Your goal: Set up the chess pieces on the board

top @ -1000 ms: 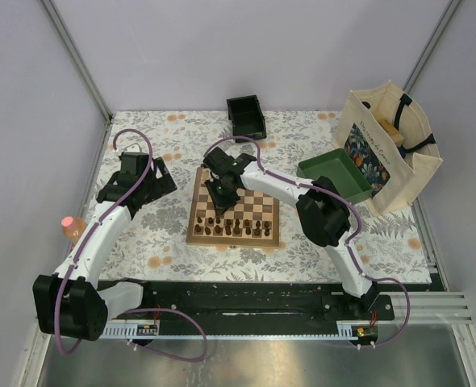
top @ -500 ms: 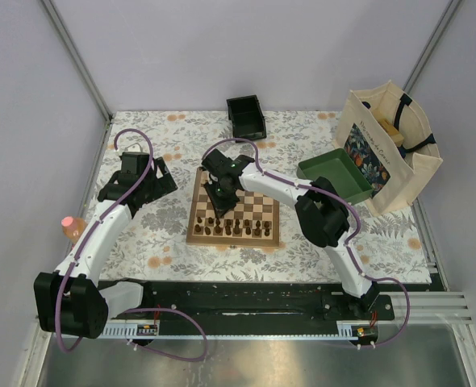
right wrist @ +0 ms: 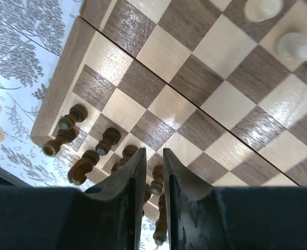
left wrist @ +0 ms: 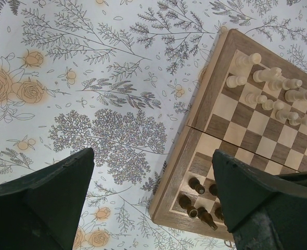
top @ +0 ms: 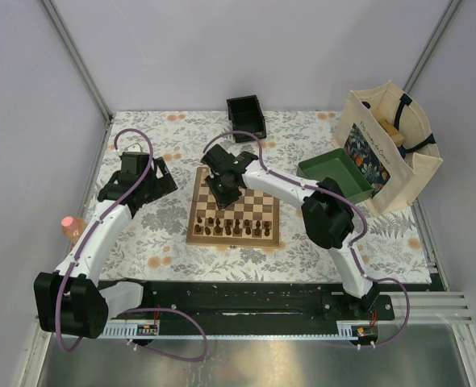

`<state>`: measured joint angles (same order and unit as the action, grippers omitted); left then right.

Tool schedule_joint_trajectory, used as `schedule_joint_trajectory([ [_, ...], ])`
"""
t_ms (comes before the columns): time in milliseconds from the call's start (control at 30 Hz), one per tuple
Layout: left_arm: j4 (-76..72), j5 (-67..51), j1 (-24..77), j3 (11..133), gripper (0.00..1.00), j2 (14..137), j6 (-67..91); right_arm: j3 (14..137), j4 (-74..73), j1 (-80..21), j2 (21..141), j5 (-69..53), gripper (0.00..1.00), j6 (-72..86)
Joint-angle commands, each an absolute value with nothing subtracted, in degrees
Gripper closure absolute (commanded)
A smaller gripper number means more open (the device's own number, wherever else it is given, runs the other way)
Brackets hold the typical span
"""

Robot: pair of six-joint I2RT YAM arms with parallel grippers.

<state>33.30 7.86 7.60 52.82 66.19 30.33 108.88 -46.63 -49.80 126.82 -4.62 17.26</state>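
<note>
Right gripper [top: 224, 192] poised low over the far left part of the board [top: 264, 196], jaws drawn almost together with only a thin slit between them and nothing clamped in the right wrist view [right wrist: 153, 151]. Left gripper [top: 153, 181] parked off the board's left edge above the flowered tablecloth [top: 157, 234], jaws spread wide apart and empty, as seen from the left wrist [left wrist: 152, 156].

Board flat near the middle of the table, its wooden border [left wrist: 179, 166] and checkered squares [right wrist: 158, 109] in plain sight. Dark pieces [top: 236, 227] ranked in two rows along the near edge, some leaning rather than upright in the wrist views [left wrist: 197, 200] [right wrist: 109, 138]. Pale pieces [left wrist: 268, 86] gathered along the far side, three of them at the upper right of the right wrist view [right wrist: 294, 46]. Middle squares bare.

Beyond the board, a small black box [top: 246, 117] at the far edge of the table; to the right, a green tray [top: 335, 173] just beside a cream tote bag [top: 391, 145] with a dark floral panel. Printing on the bag too small to read; no other brand or label legible anywhere.
</note>
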Motion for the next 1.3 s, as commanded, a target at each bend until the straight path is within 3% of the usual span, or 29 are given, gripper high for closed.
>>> schedule_joint_trajectory([
  [0,31.0,7.1,7.3,52.9,0.01,66.1,29.6,108.5,-44.6,-48.5,117.2,-0.4,0.71,16.2],
  [233,30.1,6.2,7.3,52.8,0.01,65.7,29.6,95.7,-38.9,-42.3,104.2,4.8,0.58,18.9],
  [300,29.9,5.8,7.3,52.8,0.01,65.9,29.7,91.7,-37.4,-39.7,100.4,7.2,0.43,19.7],
  [567,27.9,3.3,7.3,52.8,0.01,67.3,30.1,74.6,-31.2,-28.0,86.2,20.2,0.02,23.1],
  [767,26.1,2.6,7.4,53.6,0.01,68.9,30.5,64.4,-24.4,-24.9,80.3,27.6,0.00,19.4],
  [1067,23.5,2.1,7.4,53.9,0.01,70.8,31.6,36.9,14.6,-24.9,62.4,34.3,0.01,7.0],
  [1267,22.8,2.9,7.4,54.2,0.01,71.7,31.0,35.5,11.1,-24.9,62.6,41.5,0.01,3.9],
])
